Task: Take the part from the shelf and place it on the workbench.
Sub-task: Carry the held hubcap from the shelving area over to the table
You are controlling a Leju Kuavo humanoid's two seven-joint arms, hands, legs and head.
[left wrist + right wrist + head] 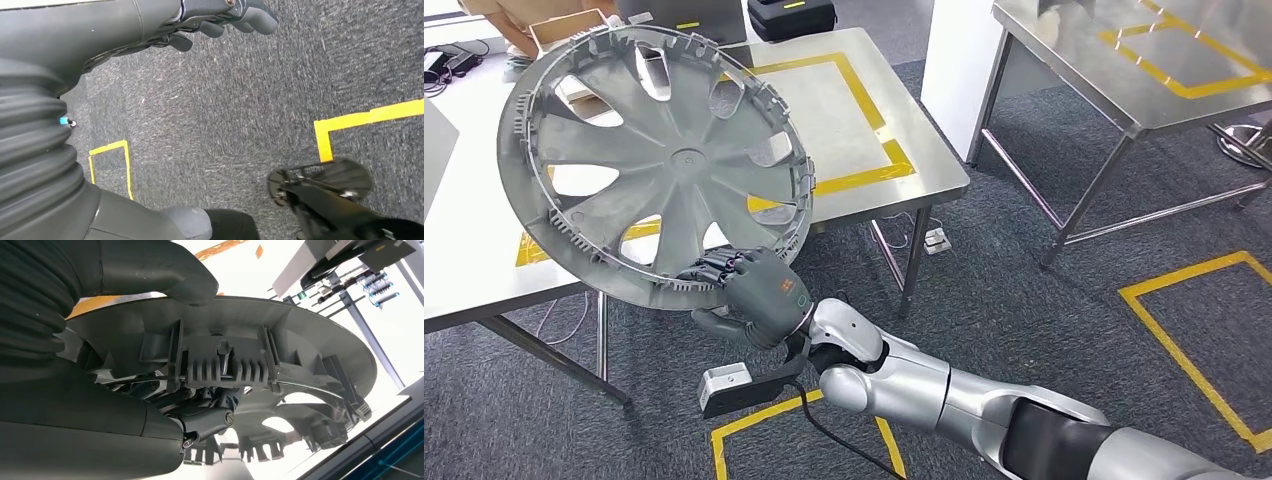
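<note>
Holding the part [656,158], a grey wheel cover with spokes and cut-outs, by its lower rim, my right hand [759,295] has its fingers [716,268] clamped on the edge nearest me, the thumb underneath and the darker fingers over the ribbed inner side. From the head view the cover is tilted up, its back face toward me, and it hangs over the near part of the bench [844,110], covering much of the yellow tape rectangle [869,130] marked on the bench top. I cannot tell whether the far rim touches the bench or stays above it; the cover itself hides that.

In the right wrist view the thumb [192,282] presses on the smooth face of the rim, and the clips and wire ring [300,386] of the cover sit close in front of the camera. Most of my fingers are buried behind the cover's ribs there, and the background is washed out by glare.

My left hand [220,20] hangs over dark carpet [225,110] with yellow floor tape [350,122]. Its fingers are partly curled with nothing between them, though the hand is cut off at the picture's edge.

At the far edge of the bench a person's arm [519,30] and a cardboard box [564,28] are partly cut off by the frame. A second steel table [1124,90] stands well apart on my right.
</note>
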